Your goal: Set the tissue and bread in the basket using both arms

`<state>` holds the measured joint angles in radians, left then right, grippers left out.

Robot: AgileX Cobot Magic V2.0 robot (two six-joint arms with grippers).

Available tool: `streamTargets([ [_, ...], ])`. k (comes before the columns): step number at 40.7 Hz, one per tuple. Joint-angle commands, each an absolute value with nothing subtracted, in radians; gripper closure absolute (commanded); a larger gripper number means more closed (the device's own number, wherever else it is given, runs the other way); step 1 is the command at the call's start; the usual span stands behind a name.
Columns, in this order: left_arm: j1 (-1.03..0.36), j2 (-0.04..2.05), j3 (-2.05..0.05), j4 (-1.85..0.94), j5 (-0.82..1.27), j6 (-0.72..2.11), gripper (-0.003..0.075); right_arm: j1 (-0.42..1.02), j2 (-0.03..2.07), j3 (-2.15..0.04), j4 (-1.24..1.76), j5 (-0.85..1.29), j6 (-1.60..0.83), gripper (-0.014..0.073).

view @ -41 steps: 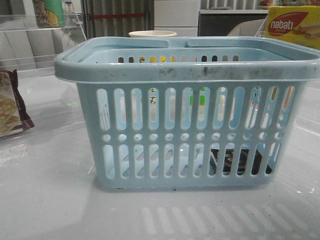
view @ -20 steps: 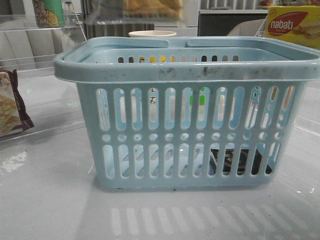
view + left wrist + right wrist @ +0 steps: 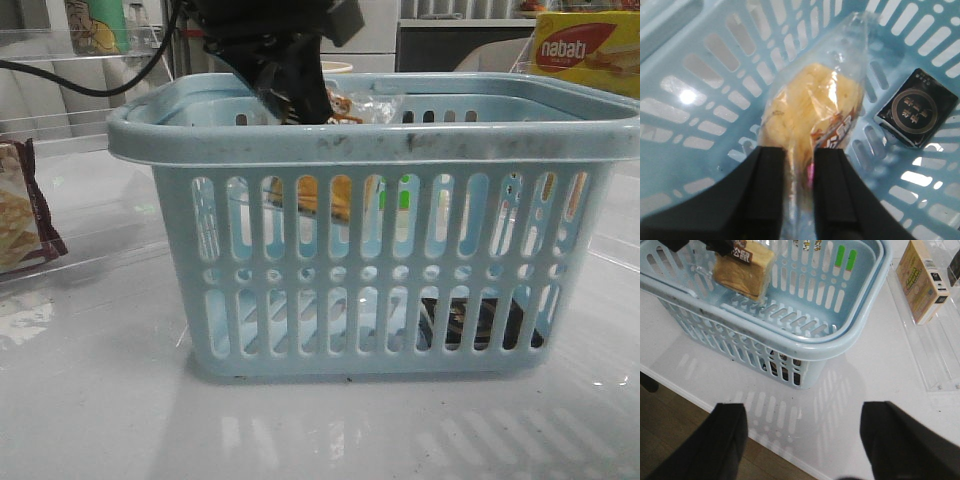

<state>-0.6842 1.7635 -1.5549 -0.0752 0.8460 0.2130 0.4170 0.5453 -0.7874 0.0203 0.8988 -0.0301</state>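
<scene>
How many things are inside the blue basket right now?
2. The tissue lies on the floor of the basket. The bread hangs inside above the floor, held by the left gripper. Something more could hide behind the walls.

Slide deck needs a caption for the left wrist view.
Left gripper lowers bagged bread into the basket, beside the tissue.

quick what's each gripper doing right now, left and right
Left gripper: shut on the bread, holding it inside the basket.
Right gripper: open, holding nothing, outside the basket.
</scene>
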Motion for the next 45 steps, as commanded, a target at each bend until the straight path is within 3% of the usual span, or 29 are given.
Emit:
streamTargets([
  [1,-0.691,1.705,-1.59,-0.101,0.786,0.214,0.0311,0.415,0.549,-0.814,0.016,0.833,-0.035,0.0015],
  [17,-0.689,1.541,-1.571,-0.101,0.822,0.183,0.03,0.415,0.549,-0.814,0.016,0.833,-0.035,0.0015],
  [45,-0.689,0.932,-1.113,-0.095,0.774,0.183,0.03,0.415,0.549,-0.814,0.016,0.831,-0.035,0.0015],
])
